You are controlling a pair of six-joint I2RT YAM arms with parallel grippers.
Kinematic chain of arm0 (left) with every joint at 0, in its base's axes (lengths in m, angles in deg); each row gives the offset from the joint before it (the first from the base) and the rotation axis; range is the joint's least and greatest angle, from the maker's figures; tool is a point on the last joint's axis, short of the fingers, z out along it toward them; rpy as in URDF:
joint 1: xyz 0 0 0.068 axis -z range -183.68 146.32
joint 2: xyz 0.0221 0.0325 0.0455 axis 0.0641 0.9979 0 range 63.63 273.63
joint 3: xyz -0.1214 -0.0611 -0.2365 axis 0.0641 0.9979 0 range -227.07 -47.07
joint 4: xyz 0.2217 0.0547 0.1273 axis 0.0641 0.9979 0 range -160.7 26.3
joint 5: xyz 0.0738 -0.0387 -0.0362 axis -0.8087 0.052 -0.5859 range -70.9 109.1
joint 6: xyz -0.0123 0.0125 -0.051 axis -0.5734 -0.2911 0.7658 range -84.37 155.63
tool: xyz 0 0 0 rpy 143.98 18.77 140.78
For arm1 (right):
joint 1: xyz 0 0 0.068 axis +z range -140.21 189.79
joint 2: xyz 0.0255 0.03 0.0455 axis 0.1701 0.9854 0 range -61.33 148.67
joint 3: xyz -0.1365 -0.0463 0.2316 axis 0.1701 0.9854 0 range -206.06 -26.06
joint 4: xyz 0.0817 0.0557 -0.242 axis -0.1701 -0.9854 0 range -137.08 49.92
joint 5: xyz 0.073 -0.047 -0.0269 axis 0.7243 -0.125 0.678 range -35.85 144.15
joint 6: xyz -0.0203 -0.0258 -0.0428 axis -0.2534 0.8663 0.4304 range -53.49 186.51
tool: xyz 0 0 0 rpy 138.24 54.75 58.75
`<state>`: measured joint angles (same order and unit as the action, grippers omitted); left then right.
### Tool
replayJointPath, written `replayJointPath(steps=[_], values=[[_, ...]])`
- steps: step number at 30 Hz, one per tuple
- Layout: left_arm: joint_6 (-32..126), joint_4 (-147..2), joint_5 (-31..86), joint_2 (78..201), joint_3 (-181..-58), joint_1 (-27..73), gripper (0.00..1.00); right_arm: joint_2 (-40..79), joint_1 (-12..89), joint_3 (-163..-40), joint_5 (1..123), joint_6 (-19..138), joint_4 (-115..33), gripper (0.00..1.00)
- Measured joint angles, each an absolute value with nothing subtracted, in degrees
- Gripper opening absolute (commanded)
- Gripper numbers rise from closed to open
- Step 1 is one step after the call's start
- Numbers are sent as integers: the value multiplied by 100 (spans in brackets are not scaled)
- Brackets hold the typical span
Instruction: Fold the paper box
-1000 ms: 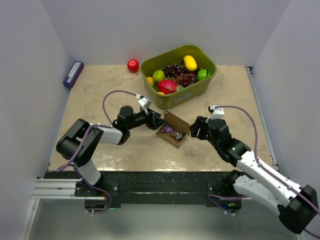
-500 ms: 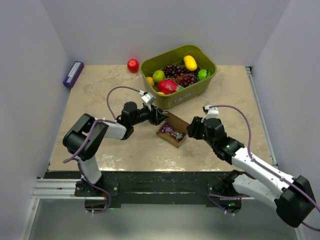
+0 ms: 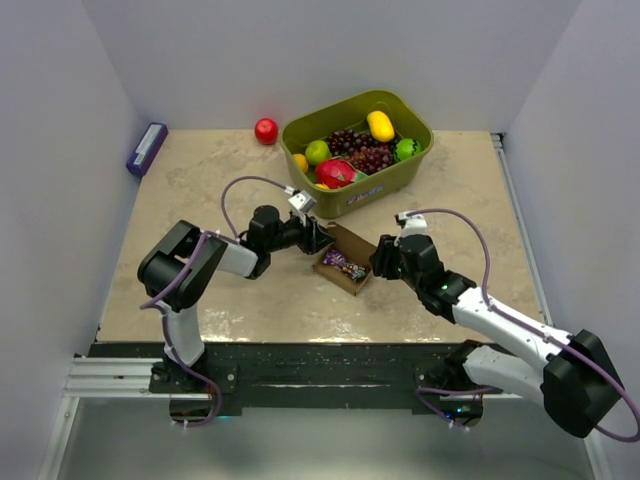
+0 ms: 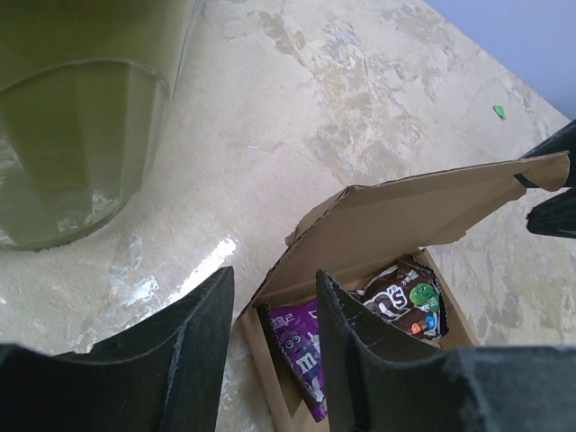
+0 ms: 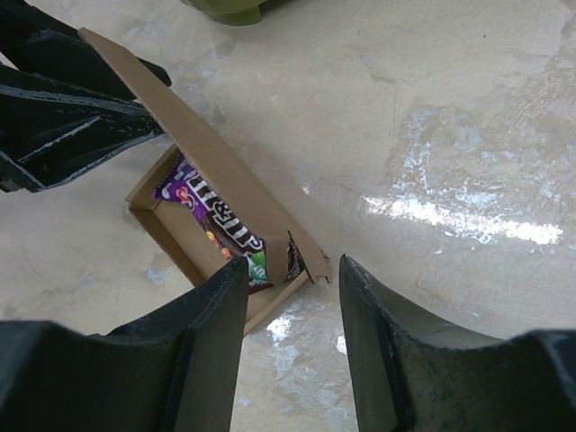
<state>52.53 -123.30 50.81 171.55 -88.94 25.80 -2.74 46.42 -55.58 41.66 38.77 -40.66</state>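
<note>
The paper box (image 3: 345,262) is a small brown cardboard box lying mid-table, with its lid (image 4: 405,216) raised at a slant. Purple and brown candy packets (image 4: 405,301) lie inside. My left gripper (image 3: 318,236) is at the box's left end. In the left wrist view its open jaws (image 4: 270,306) straddle that end wall, one finger outside and one over the candy. My right gripper (image 3: 380,260) is at the box's right end. Its open jaws (image 5: 292,270) straddle the near right corner where the lid (image 5: 207,171) meets the wall.
An olive-green bin (image 3: 385,183) full of fruit stands just behind the box, close to the left gripper, and shows as the green bin (image 4: 81,117) in the left wrist view. A red apple (image 3: 266,131) and a small purple box (image 3: 147,148) lie at the back left. Walls enclose the table.
Both grippers have closed in on the box, the left from the left and the right from the right. Both pairs of jaws have narrowed. The box has stayed in place.
</note>
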Motion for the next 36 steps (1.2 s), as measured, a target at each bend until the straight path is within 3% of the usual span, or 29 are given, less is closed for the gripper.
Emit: replayJointPath(steps=[6, 13, 27, 36], values=[[5258, -12354, 5155, 17186, -8970, 2580, 33, 77, 4642, -5558, 4162, 3992, -3885, 40], [5258, -12467, 5203, 17197, -8997, 2602, 14, 327, 4642, -5558, 4158, 4080, -3850, 28], [5098, -12437, 4897, 17195, -9005, 2864, 1, 482, 4648, -5659, 3808, 4194, -3898, 12], [5013, -11927, 3754, 16934, -9049, 3332, 0, 709, 4952, -5846, 2870, 4038, -4097, 4]])
